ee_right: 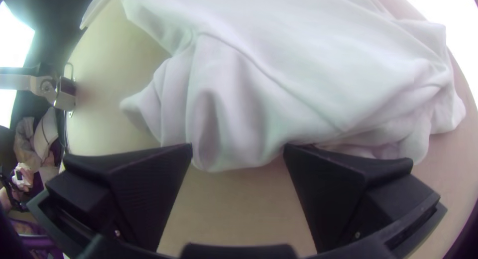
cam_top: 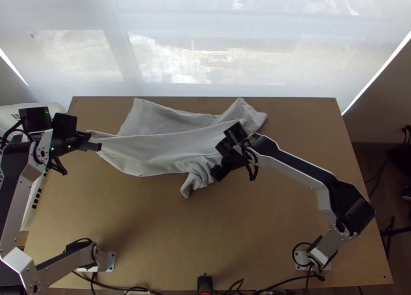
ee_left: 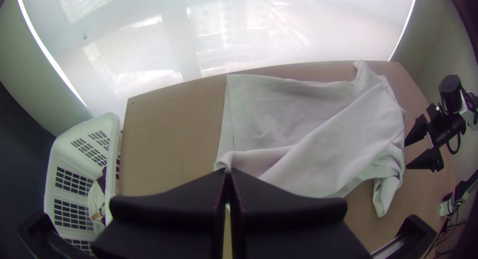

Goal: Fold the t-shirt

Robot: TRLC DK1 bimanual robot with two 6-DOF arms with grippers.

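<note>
The white t-shirt (cam_top: 164,146) lies loosely folded over itself across the far middle of the table, bunched at its near right part. My left gripper (cam_top: 94,142) is at the shirt's left end; in the left wrist view the left gripper (ee_left: 227,172) is shut on a raised corner of the t-shirt (ee_left: 318,154). My right gripper (cam_top: 217,172) stands beside the bunched part. In the right wrist view the right gripper (ee_right: 238,152) is open, with folds of the t-shirt (ee_right: 234,109) just beyond and partly between its fingertips.
A white laundry basket (ee_left: 82,169) with some cloth inside stands off the table's left edge. Bare wooden table (cam_top: 169,233) stretches between the shirt and the arms' bases. Cables run along the near edge.
</note>
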